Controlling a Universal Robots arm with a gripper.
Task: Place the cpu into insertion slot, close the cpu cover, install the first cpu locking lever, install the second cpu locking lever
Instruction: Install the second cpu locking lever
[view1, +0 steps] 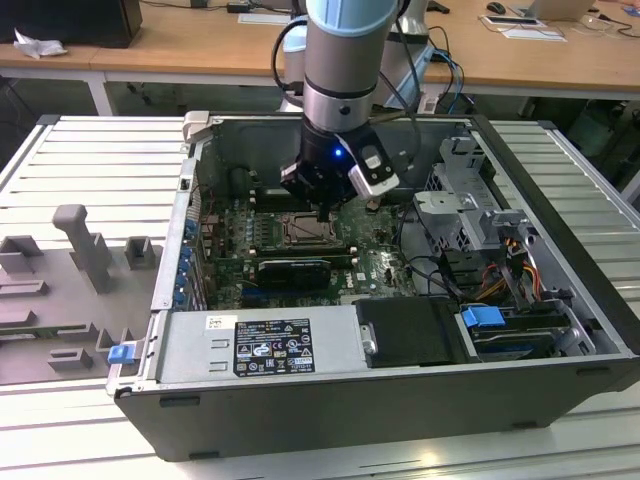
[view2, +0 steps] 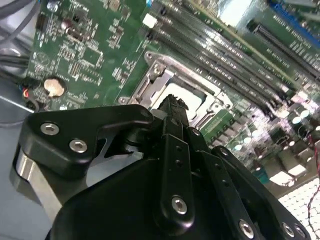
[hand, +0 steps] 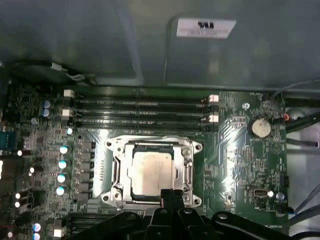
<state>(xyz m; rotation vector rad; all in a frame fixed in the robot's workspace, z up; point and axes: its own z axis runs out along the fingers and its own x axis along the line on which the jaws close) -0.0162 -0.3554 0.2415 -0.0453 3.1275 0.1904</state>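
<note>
Silvery-beige metal marks the top of the cpu (hand: 152, 172), a flat square chip lying level inside the insertion slot (hand: 116, 172) on the green motherboard (hand: 250, 160). The cpu cover (hand: 187, 150), a thin silver frame, lies closed around the chip, its square cut-out leaving the metal top bare. The gripper (hand: 171, 192) sits at the socket's edge with its black fingers (view2: 172, 107) drawn together, nothing clamped between them. Long black memory slots (hand: 142, 111) run just beside one side of the socket. In the exterior view the gripper (view1: 322, 208) reaches down into the open computer case (view1: 400, 400), whose walls stand well apart from it.
</note>
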